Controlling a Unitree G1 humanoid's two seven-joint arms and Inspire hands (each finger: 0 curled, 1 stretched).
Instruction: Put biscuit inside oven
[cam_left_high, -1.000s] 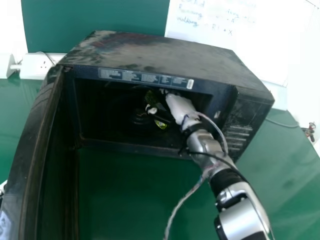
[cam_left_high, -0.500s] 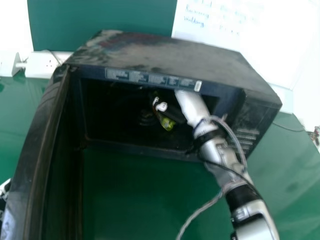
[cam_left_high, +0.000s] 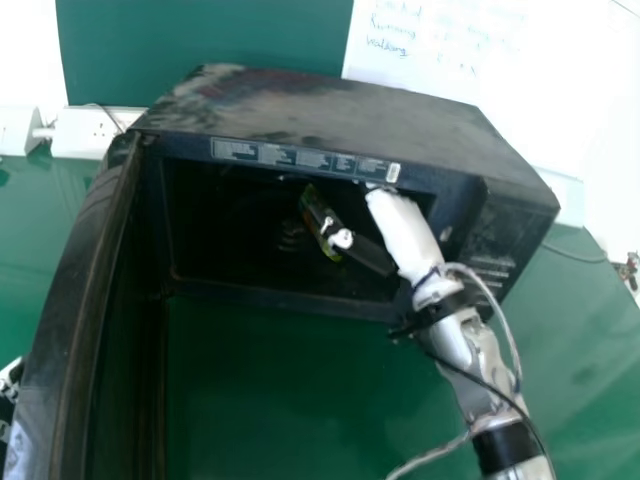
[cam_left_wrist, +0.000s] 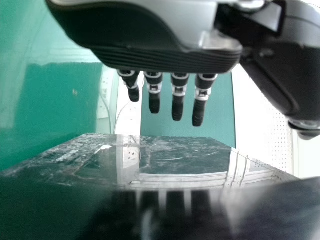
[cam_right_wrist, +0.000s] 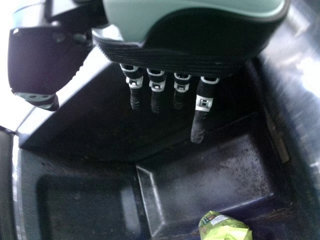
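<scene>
White panel (cam_left_high: 540, 110) with handwriting (cam_left_high: 388, 45), power socket (cam_left_high: 100, 134)

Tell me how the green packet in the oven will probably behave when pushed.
The green packet will probably crumple at the surface, since its wrapper shows creases. It is likely light and easily shoved, being small beside the oven. Its shiny wrapper might also slip a little under a push.

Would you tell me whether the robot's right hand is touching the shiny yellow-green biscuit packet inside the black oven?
Apart: the right wrist view shows the oven's dark interior between the right hand and the packet.
</scene>
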